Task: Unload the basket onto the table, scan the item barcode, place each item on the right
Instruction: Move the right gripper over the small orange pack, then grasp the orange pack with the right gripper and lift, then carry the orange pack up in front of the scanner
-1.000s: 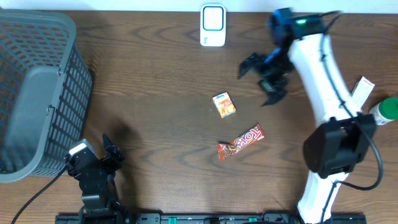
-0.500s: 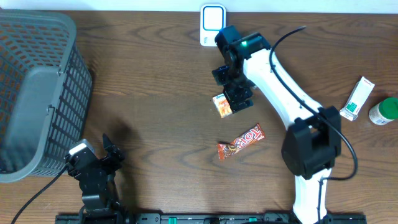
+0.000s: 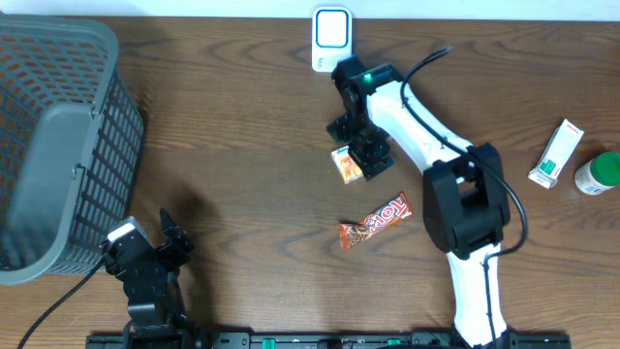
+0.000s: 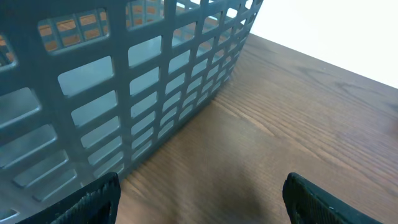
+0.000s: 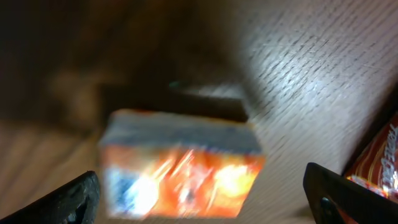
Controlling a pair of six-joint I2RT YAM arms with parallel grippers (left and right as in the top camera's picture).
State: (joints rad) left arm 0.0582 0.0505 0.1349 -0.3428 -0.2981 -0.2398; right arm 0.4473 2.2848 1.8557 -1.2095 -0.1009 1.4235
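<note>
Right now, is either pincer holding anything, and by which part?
Nothing is held. The right pincer stands open over the small orange box without closing on it; the left pincer is open and empty beside the gray basket.

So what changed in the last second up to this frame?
The right arm swung in from the table's right side toward the left, and its right claw, open, now sits over the small orange box, not closed on it. Nothing was picked up or released. The box, candy bar, scanner, basket and the open left claw stayed put.
</note>
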